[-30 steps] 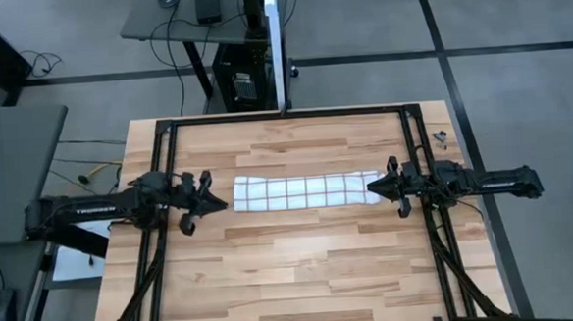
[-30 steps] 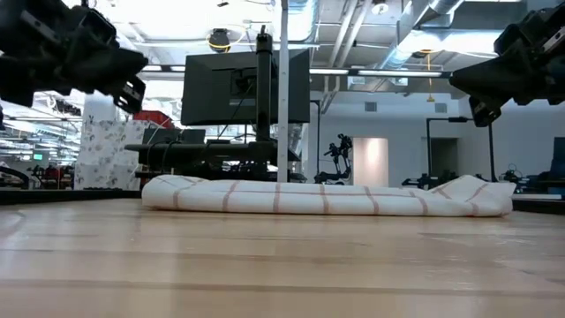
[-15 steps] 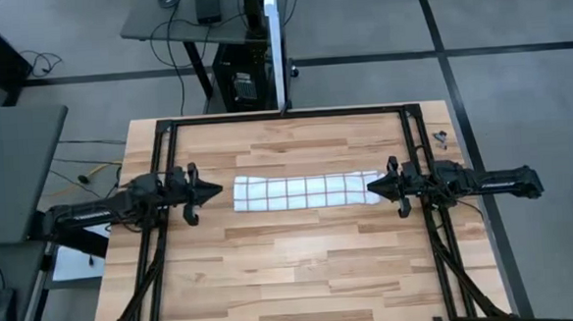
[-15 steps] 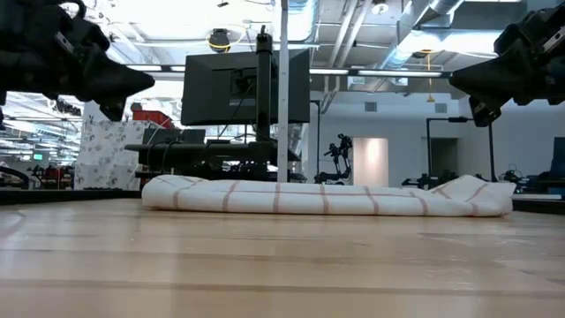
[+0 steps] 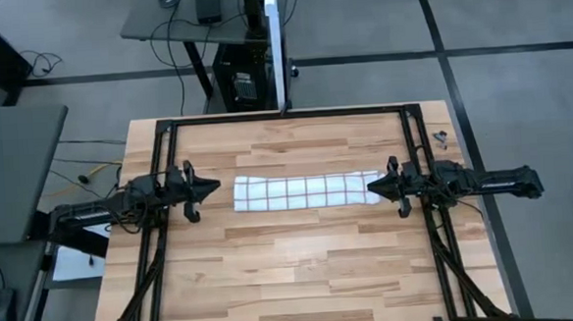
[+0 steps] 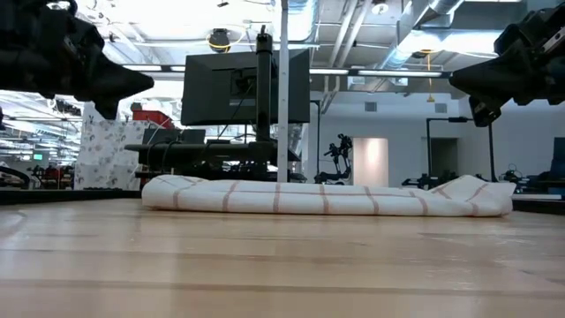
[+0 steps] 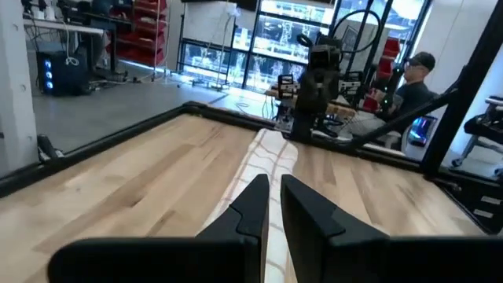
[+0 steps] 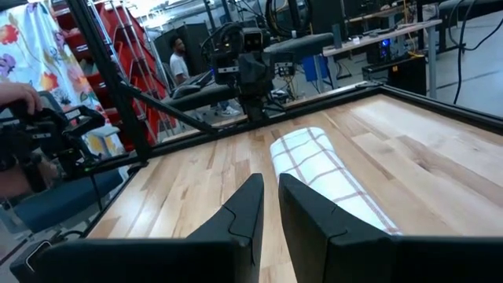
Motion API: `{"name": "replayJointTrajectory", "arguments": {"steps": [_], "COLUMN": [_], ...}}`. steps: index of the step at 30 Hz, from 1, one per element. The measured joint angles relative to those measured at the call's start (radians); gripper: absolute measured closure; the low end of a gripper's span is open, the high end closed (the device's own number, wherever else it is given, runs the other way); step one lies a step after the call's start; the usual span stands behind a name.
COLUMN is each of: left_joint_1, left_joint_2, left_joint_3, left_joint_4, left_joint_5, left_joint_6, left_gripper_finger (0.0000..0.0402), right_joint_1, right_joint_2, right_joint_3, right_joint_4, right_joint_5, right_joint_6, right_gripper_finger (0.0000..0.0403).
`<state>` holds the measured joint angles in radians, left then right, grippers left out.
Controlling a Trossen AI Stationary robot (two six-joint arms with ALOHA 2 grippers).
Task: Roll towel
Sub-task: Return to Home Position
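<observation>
The towel (image 5: 306,191), white with a red-brown grid, lies as a long narrow roll on the wooden table (image 5: 292,268), running left to right. It also shows in the low view (image 6: 327,196), where its right end (image 6: 477,190) is a little bunched up. My left gripper (image 5: 217,187) hovers just off the towel's left end, shut and empty, its fingers pointing at the towel (image 7: 271,153). My right gripper (image 5: 369,186) hovers at the towel's right end, shut and empty, above the towel (image 8: 322,177). Both are clear of the table in the low view.
A black frame (image 5: 284,115) runs round the table's far and side edges. A small dark object (image 5: 441,138) lies at the far right corner. The near half of the table is bare wood. People (image 7: 416,71) and a hand (image 8: 16,94) show in the room beyond.
My left gripper has turned about its own axis and drawn a little toward the table's far edge, away from the towel's left end. The towel and my right gripper have kept still.
</observation>
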<state>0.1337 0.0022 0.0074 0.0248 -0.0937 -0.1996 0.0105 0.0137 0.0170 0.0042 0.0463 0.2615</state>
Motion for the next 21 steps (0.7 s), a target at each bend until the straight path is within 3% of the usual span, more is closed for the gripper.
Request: {"name": "replayJointTrajectory", "arguments": {"steps": [21], "left_joint_1": [0.000], "left_joint_2": [0.006], "left_joint_3": [0.000], "left_joint_4": [-0.001], "left_joint_5": [0.000], "left_joint_6": [0.020], "left_gripper_finger": [0.0383], "right_joint_1": [0.000], "right_joint_2": [0.000], "right_joint_3": [0.000], "right_joint_4": [0.000], "right_joint_5": [-0.001], "right_joint_6": [0.001], "right_gripper_finger": [0.0365]}}
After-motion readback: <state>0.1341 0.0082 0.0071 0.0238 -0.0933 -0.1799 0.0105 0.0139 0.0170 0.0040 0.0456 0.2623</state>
